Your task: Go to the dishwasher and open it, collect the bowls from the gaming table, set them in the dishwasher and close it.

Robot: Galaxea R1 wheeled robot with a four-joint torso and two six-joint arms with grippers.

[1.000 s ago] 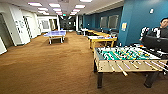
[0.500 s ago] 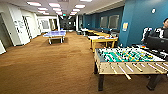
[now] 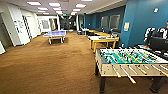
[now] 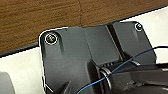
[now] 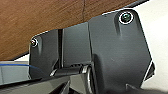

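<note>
Looking out from the head view, the closest thing is the brown carpet, which runs from the near edge all the way down the long room. Just at 4 o'clock sits a green foosball table with pale wooden sides, dark legs and rods sticking out toward the camera. Right behind it, at about 3 o'clock, a person in dark and white clothing stands by the teal wall, partly cut off by the picture's edge.

A bit further back, around 1 o'clock, there's a white-topped table with a yellow wooden frame, with a few small things on it that are too blurry to call. More yellow-framed tables line up behind it along the teal wall. Over at 11 o'clock, well apart from those, a blue ping-pong table stands out on the carpet. White walls and doors run down the 9 o'clock side, and rows of ceiling lights lead to the far end of the hall.

No dishwasher or bowls can be made out from here, so where they are can't be told.

Both wrist views show the robot's own dark plate over a brown wood-grained surface and a white part of the robot's body, with a thin blue cable in the left one. Whether either pincer is apart or together can't be told.
</note>
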